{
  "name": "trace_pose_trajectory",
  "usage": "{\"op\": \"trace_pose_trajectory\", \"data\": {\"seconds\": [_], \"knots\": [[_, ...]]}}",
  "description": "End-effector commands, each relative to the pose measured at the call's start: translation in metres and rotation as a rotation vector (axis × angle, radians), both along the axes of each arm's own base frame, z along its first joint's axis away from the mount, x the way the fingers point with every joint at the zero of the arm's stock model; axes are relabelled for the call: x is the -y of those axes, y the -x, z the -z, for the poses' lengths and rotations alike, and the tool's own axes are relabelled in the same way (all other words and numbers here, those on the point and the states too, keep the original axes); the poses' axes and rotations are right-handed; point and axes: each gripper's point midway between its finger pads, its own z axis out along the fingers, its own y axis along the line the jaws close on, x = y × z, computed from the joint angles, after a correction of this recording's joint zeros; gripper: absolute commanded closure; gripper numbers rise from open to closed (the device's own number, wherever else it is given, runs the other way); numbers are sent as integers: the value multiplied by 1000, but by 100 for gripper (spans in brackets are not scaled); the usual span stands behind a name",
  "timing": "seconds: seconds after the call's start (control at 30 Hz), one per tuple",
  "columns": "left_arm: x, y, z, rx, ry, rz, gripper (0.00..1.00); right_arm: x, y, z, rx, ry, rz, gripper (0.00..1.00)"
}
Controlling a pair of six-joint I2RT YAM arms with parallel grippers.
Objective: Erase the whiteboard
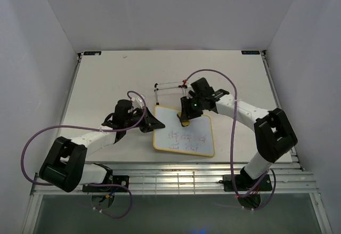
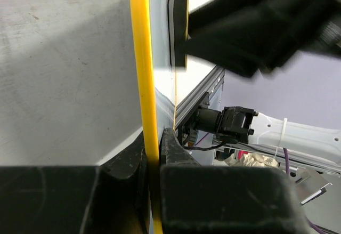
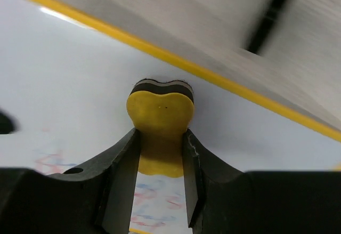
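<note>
The whiteboard (image 1: 193, 130), white with a thin yellow frame, lies on the table between the arms. Faint pink and blue scribbles (image 1: 181, 137) cover its near half. My left gripper (image 1: 151, 125) is shut on the board's left edge; the yellow frame (image 2: 143, 74) runs between its jaws (image 2: 153, 154). My right gripper (image 1: 186, 118) is shut on a yellow eraser (image 3: 160, 119) with a black felt face. The eraser presses on the board's far part (image 3: 80, 74), and scribbles (image 3: 154, 202) show behind it. The eraser (image 2: 178, 29) also shows in the left wrist view.
A black and silver wire stand (image 1: 170, 87) stands just beyond the board's far edge. The table's slatted metal front edge (image 1: 176, 178) runs close in front of the board's near side. White walls enclose the table on three sides.
</note>
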Motion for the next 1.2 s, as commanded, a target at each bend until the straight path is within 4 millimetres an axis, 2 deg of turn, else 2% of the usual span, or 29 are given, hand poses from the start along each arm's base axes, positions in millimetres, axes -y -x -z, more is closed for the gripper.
{"op": "trace_pose_trajectory", "data": {"seconds": [0.0, 0.03, 0.1, 0.13, 0.2, 0.27, 0.33, 0.37, 0.4, 0.43, 0.47, 0.5, 0.53, 0.57, 0.6, 0.67, 0.73, 0.77, 0.87, 0.9, 0.97, 1.0, 1.03, 1.07, 1.1, 1.17], "knots": [[2, -23, -12, 241, -40, 0, 100, -78, 63, -13, -89, -65, -227, 90], [2, -23, -13, 245, -40, -3, 100, -100, 76, -25, -71, -95, -286, 90], [1, -23, -13, 242, -41, -10, 100, -117, 90, -29, -73, -114, -328, 90], [1, -23, -15, 248, -38, -11, 100, -124, 99, -29, -74, -119, -347, 91], [0, -22, -14, 241, -38, -17, 100, -120, 98, -21, -68, -93, -332, 91], [-1, -23, -15, 241, -38, -31, 100, -97, 95, -3, -85, -36, -288, 91], [-4, -24, -16, 241, -40, -58, 100, -67, 80, 11, -102, -6, -209, 91], [-5, -24, -16, 239, -41, -69, 100, -44, 85, 25, -124, 31, -176, 91], [-6, -24, -16, 238, -42, -79, 100, -22, 73, 32, -132, 49, -105, 91], [-9, -25, -13, 226, -53, -100, 100, -9, 71, 29, -126, 40, -75, 91], [-10, -25, -15, 232, -51, -110, 100, 11, 80, 42, -161, 67, -48, 91], [-12, -26, -15, 229, -57, -124, 100, 30, 73, 46, -164, 81, 16, 91], [-15, -28, -13, 231, -69, -147, 100, 40, 71, 44, -156, 75, 50, 91], [-16, -29, -15, 238, -70, -159, 100, 53, 78, 53, -179, 92, 65, 91], [-18, -30, -14, 235, -77, -170, 100, 65, 72, 54, -182, 98, 109, 91], [-20, -31, -15, 241, -80, -183, 100, 79, 75, 59, -190, 140, 126, 91], [-19, -32, -15, 238, -82, -181, 100, 84, 75, 62, -188, 169, 123, 92], [-19, -32, -14, 236, -83, -177, 100, 83, 75, 62, -189, 167, 115, 92], [-19, -31, -9, 220, -89, -176, 100, 60, 73, 46, -173, 70, 66, 92], [-18, -32, -8, 213, -88, -174, 100, 39, 82, 37, -170, 24, 8, 92], [-18, -32, -8, 211, -88, -178, 100, 7, 86, 15, -127, -33, -64, 92], [-18, -33, -7, 210, -87, -182, 100, -15, 103, 6, -109, -53, -144, 92], [-18, -34, -8, 210, -86, -182, 100, -37, 103, -9, -82, -111, -151, 92], [-18, -35, -8, 208, -85, -185, 100, -50, 109, -16, -72, -138, -173, 92], [-17, -36, -10, 210, -80, -187, 100, -67, 125, -23, -63, -163, -228, 92], [-16, -36, -9, 202, -78, -187, 100, -88, 131, -33, -54, -183, -250, 92]]}}
